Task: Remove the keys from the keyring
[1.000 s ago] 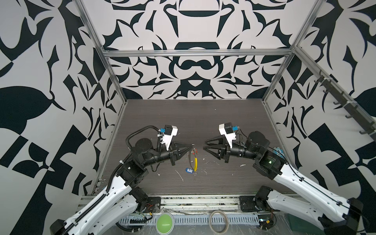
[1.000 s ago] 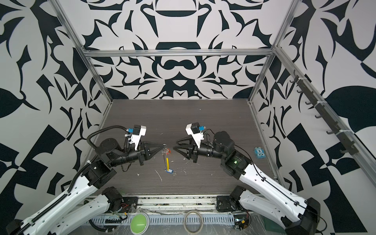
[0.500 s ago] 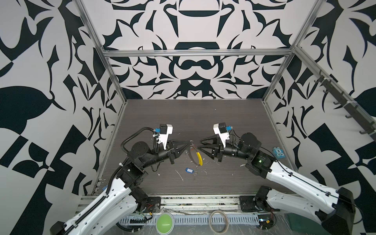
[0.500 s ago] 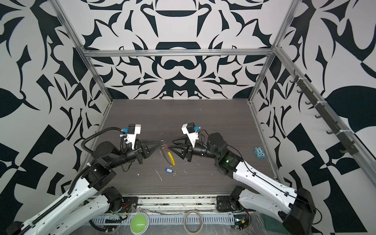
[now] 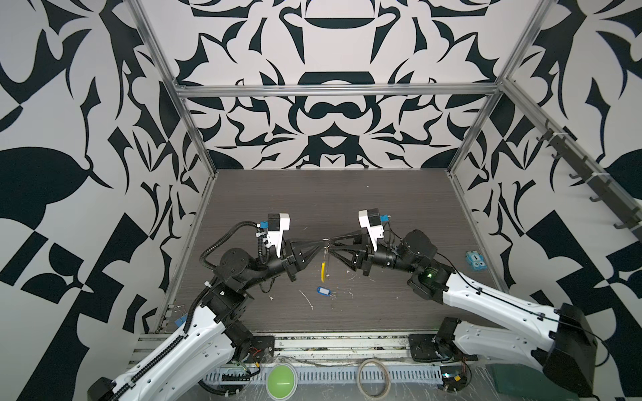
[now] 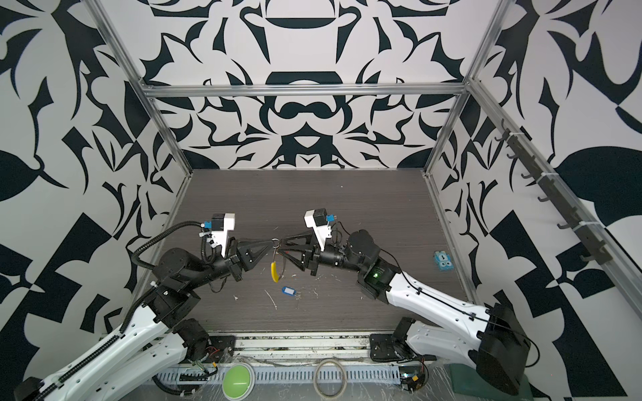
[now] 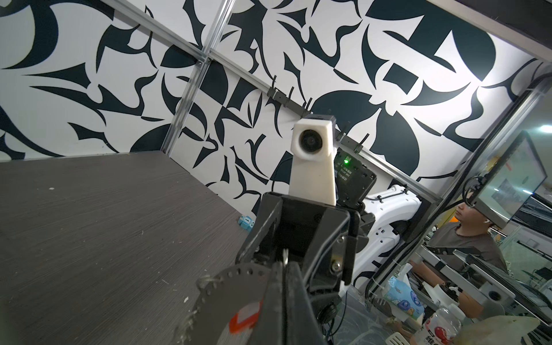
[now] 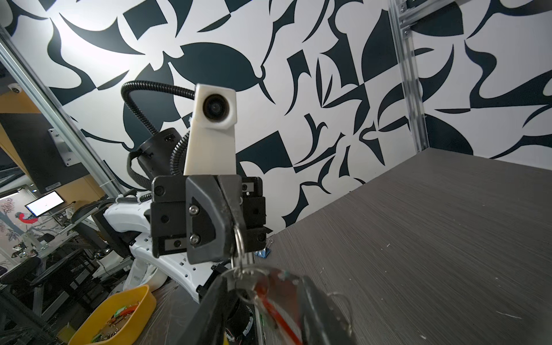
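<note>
Tip to tip now, apart before, left claw (image 5: 321,243) clenched on small silver ring (image 8: 239,240), right claw (image 5: 331,244) part open, keyring (image 5: 323,271) hanging between them above table (image 5: 347,201), blue tag keys (image 5: 322,290) lying on it.

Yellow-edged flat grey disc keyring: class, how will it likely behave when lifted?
The flat grey disc keyring with yellow edge dangles freely, so it probably swings when moved. It holds a flat round shape while hanging: likely stiff, not floppy. Such a flat disc looks light.
</note>
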Available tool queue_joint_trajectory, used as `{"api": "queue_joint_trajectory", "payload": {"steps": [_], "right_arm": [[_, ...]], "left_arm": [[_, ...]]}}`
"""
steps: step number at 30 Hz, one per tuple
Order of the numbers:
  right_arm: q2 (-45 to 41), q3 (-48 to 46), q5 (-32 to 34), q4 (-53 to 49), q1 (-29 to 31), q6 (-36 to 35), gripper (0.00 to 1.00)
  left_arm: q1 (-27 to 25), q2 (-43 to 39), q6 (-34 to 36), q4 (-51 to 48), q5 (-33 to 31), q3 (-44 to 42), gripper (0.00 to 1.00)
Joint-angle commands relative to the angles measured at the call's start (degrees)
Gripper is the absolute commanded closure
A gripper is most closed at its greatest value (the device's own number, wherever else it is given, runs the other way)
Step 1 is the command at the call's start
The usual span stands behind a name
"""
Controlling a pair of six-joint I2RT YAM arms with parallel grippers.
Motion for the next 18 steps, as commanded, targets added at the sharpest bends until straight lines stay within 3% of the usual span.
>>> {"api": "queue_joint_trajectory", "payload": {"steps": [1,7,13,18], "right_arm": [[0.1,2.2,0.3,6.6,0.5,1.9,0.60],[-1.5,1.4,1.8,7.9,0.8,2.1,0.61],[-4.1,1.3,3.1,2.9,1.0,-0.7,0.60],[-3.3,3.3,0.6,2.9,1.0,-0.7,0.66]], "left_arm": [[-0.2,-0.9,-0.8,4.1,0.1,-0.8,1.00],[-0.2,-1.6,-0.8,4.0,0.1,-1.3,1.00],[-0.2,-1.7,-1.3,5.6,0.5,-1.6,1.00],[-0.2,-0.7,-2.4,8.3,1.4,-2.1,1.00]]}}
